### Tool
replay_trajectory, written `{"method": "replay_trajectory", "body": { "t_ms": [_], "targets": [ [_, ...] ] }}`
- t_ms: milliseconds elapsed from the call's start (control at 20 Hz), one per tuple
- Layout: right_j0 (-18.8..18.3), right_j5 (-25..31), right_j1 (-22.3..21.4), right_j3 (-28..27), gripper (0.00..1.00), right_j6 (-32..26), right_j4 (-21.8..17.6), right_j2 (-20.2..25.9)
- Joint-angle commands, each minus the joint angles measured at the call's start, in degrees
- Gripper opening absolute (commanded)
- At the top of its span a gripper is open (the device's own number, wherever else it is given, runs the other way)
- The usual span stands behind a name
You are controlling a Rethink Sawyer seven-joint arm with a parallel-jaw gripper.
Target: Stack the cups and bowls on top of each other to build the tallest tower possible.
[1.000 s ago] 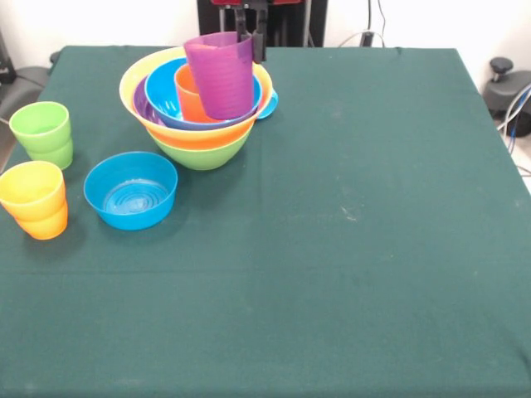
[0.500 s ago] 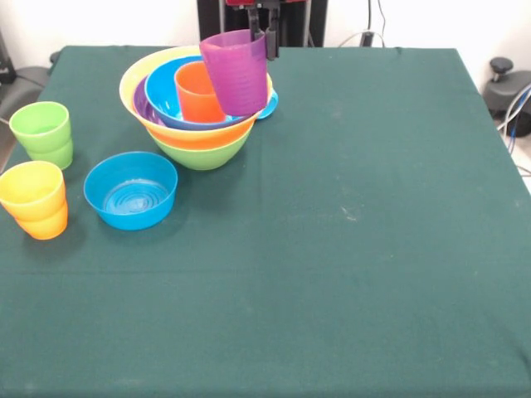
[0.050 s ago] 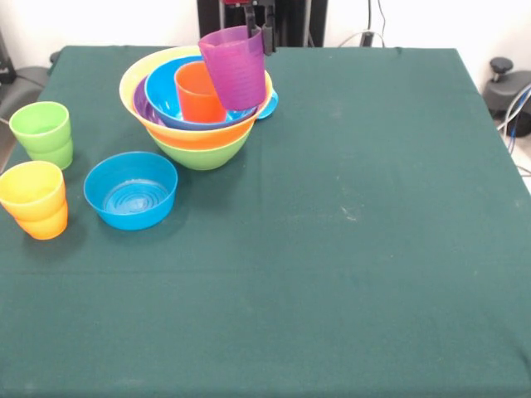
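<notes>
The black gripper has its jaws pinching the far rim of a ribbed purple plastic cup, held tilted above the tower of nested glossy bowls. An orange plastic cup stands inside the tower, just beside the purple one, on the green-covered bench.

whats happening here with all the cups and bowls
A robot arm is building a tower of nested bowls and cups on a green table. Its gripper holds a purple cup, tilted, over the pile's rim beside an orange cup standing in the top blue bowl. Left loose on the table: a small blue bowl, a green cup and a yellow cup.
</notes>
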Motion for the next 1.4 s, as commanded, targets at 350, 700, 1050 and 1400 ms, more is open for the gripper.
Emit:
{"method": "replay_trajectory", "body": {
  "t_ms": [350,700,1050,1400],
  "targets": [
    [-3.07,4.36,0.28,5.06,0.00,-14.63,-6.09,6.89],
    [-4.71,5.78,0.20,5.75,0.00,-14.54,-6.14,9.30],
    [-5.74,7.17,-0.82,6.23,0.00,-14.32,-5.75,11.47],
    [-6.81,8.17,-1.28,6.46,0.00,-14.13,-5.12,13.65]
  ]
}}
